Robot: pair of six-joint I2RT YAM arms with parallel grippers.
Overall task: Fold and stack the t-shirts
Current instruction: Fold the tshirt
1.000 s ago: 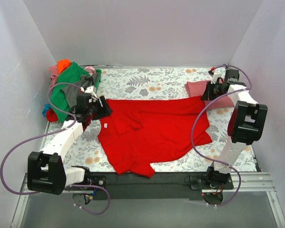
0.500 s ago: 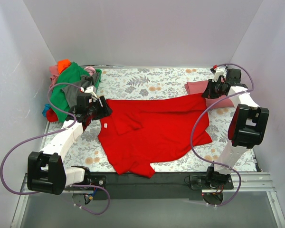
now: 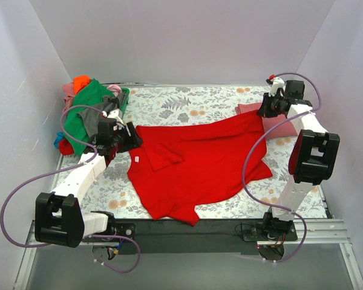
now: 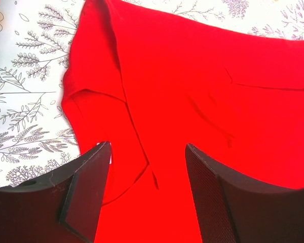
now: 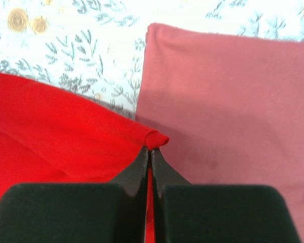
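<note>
A tabletop under a grey-white floral cloth fills a booth with white walls. The red shirt lies spread over the middle of it, creased, with one sleeve turned in near the collar.

The right fingers are closed on the far right corner of the red shirt. A small roll of its hem is pinched at their tips and is raised a little from the cloth. I judge they hold it so in order to pull the shirt flat before any fold is made.

The left fingers stand open over the left side of the red shirt, near the collar, and grip nothing. They do not touch the fabric. Probably they are placed there to take this side, so that both arms can stretch the shirt.

The rose shirt lies flat and folded just right of the pinched corner; it seems to be the start of the stack. The pile of green, grey, pink and orange shirts is heaped far left of the red shirt, not yet folded.
</note>
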